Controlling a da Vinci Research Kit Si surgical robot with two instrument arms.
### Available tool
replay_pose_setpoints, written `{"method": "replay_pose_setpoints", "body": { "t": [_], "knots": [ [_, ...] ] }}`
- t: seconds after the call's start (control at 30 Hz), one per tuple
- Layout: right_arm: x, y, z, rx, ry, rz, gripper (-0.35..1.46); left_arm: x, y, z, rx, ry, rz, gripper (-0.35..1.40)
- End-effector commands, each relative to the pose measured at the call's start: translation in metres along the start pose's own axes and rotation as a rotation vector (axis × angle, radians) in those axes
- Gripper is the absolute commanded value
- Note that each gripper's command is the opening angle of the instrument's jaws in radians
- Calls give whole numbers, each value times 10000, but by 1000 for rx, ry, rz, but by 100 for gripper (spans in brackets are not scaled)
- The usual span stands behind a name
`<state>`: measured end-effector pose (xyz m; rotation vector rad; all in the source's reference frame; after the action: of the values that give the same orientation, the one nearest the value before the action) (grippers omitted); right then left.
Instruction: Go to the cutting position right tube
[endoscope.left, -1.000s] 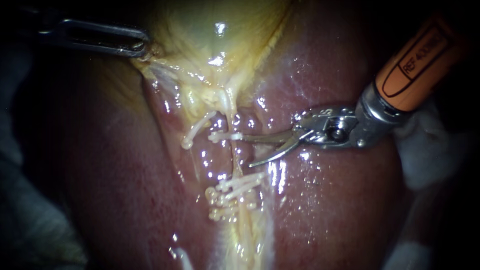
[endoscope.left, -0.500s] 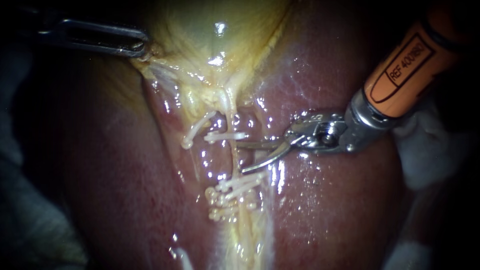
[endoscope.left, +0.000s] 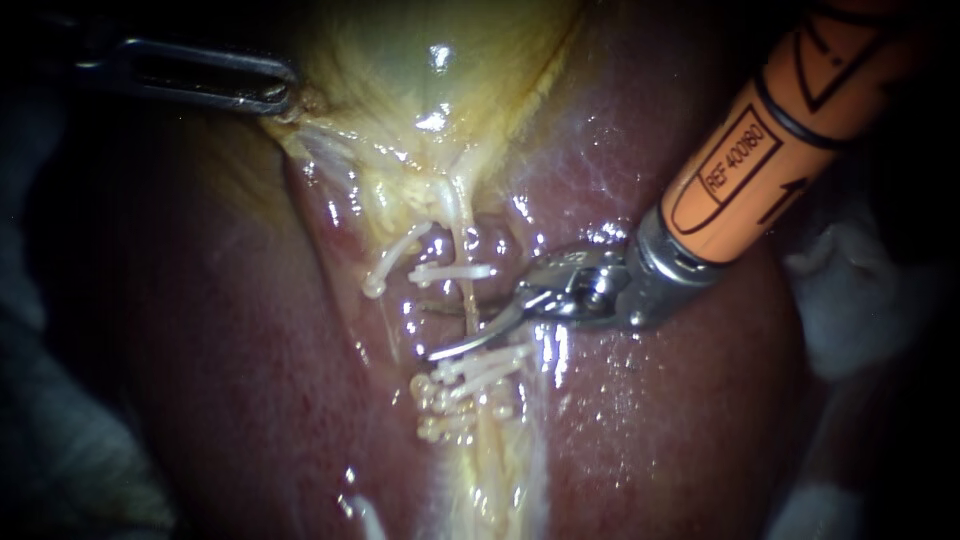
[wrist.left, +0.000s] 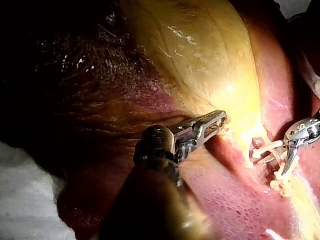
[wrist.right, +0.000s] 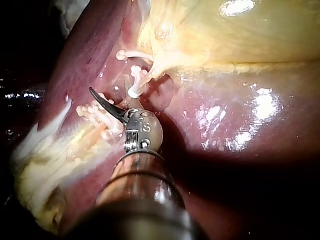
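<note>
My right instrument comes in from the upper right on an orange shaft and ends in two curved blades. The blades are open and straddle the thin pale right tube, one on each side. This spot lies between one white clip above and a cluster of white clips below. In the right wrist view one dark curved blade reaches past the clips. At the upper left, my left instrument is shut on the edge of the yellow gallbladder, also seen in the left wrist view.
Dark red liver surrounds the tubes on both sides. A short left tube carries a white clip beside the right tube. White gauze lies at the right edge, under the orange shaft.
My right instrument has slid left and slightly down, so its open blades went from just right of the tube to astride it. The left instrument and gallbladder have not moved.
</note>
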<state>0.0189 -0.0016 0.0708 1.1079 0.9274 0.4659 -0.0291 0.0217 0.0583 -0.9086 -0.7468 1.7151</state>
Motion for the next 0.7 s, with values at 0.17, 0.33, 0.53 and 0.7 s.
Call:
{"method": "replay_pose_setpoints", "body": {
  "t": [0.17, 0.33, 0.53, 0.7],
  "knots": [
    [7, 2, 9, -9, 33, -32, 143, 0, 0, 0, 0, 0, 0, -35],
    [10, 2, 15, -8, 54, -55, 143, 0, 0, 1, 0, 0, 0, -35],
    [10, -6, 15, 16, 81, -79, 142, 0, 0, 1, 0, 0, 0, -35],
    [16, -22, 14, 45, 112, -99, 140, 0, 0, 1, 0, 0, 0, -35]
  ]
}}
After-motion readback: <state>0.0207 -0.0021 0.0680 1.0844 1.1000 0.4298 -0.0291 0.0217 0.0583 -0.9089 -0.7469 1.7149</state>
